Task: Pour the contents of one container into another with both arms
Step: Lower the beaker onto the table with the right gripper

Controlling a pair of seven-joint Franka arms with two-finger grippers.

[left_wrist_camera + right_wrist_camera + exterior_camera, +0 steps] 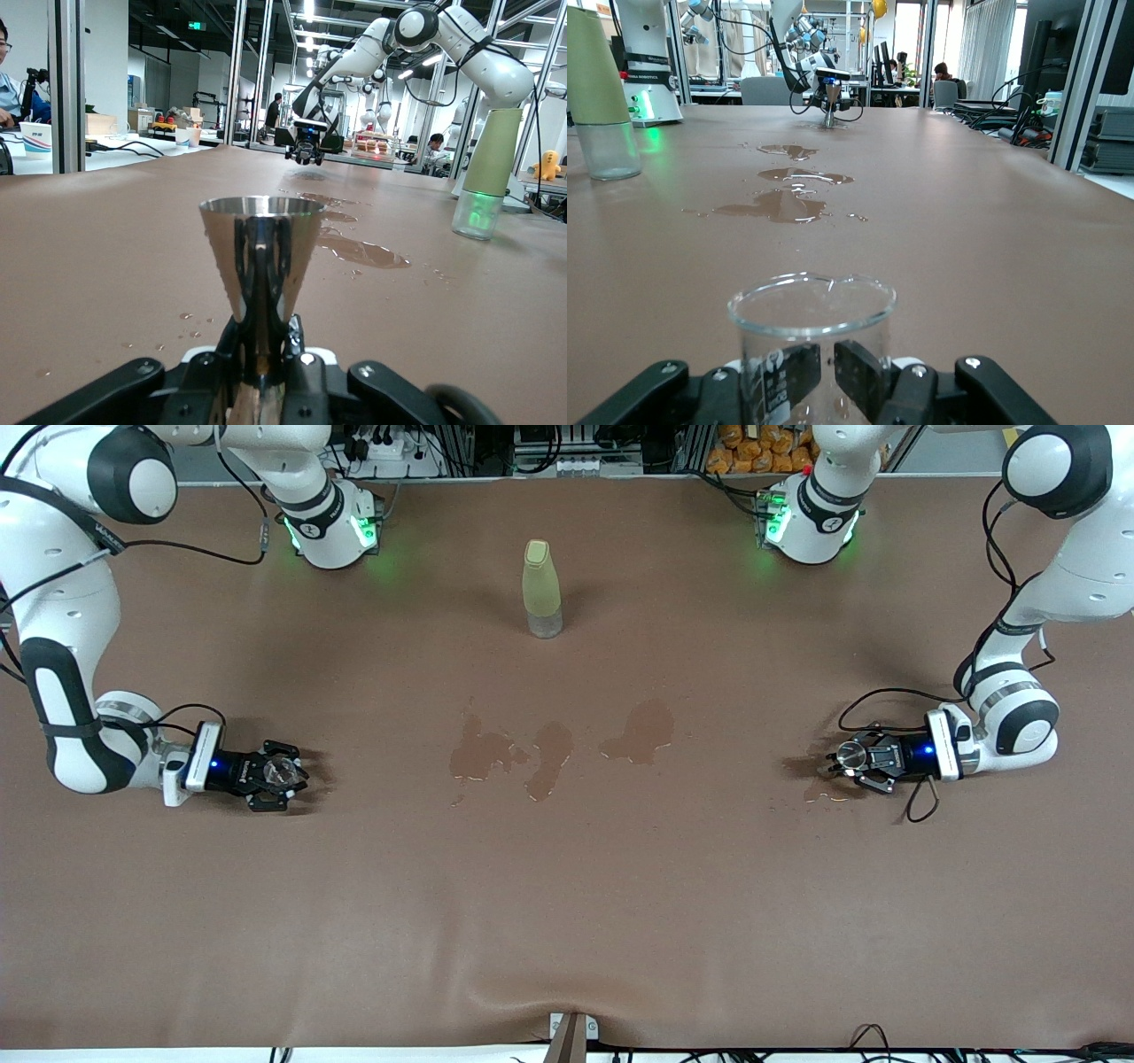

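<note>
While wet patches darken brown table, left pincer pinches steel vessel, right pincer glass cup.

A polished metal vessel, mirror-bright and smooth, stands in the matt black plastic fingers of the left gripper. Clear, glossy glass forms the cup in the right gripper. Between them, a matt brown table covering carries shiny wet puddles and a frosted yellow-green plastic bottle.
</note>
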